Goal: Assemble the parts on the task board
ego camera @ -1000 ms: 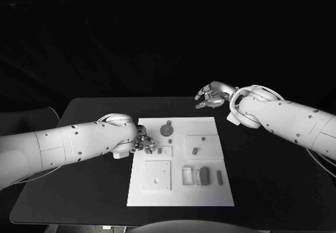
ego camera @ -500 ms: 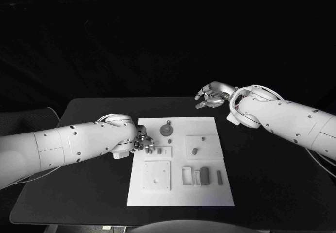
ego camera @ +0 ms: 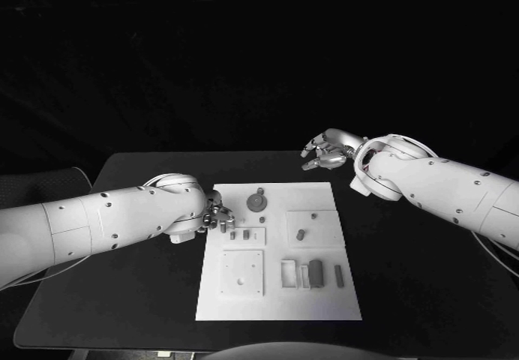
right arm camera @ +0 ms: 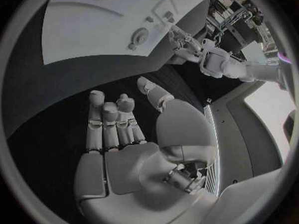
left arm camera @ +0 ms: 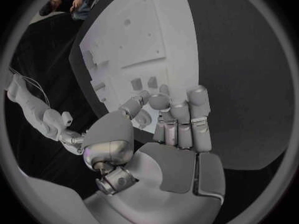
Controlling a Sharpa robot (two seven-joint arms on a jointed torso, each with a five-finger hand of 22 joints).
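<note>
The white task board (ego camera: 325,196) lies in the middle of the table. A round grey part (ego camera: 257,200) sits near its far edge, and two small pegs (ego camera: 239,235) stand just beside my left hand (ego camera: 217,217). That hand hovers at the board's left edge with its fingers curled toward the thumb; I see nothing between them (left arm camera: 163,104). The pegs (left arm camera: 143,82) show just past the fingertips. My right hand (ego camera: 325,151) hangs beyond the board's far right corner, its fingers (right arm camera: 115,117) loosely spread and holding nothing. The board (right arm camera: 87,35) and round part (right arm camera: 139,36) lie ahead of it.
A square plate (ego camera: 242,270) takes up the board's near left. Two open white trays and two grey pieces (ego camera: 316,272) lie in a row at the near right, and two small parts (ego camera: 301,233) sit on a flat white plate in the middle right. Black table (ego camera: 141,285) surrounds the board.
My left hand has drawn back slightly to the left and away from the board's edge, uncovering the peg nearest it. My right hand has hardly moved.
</note>
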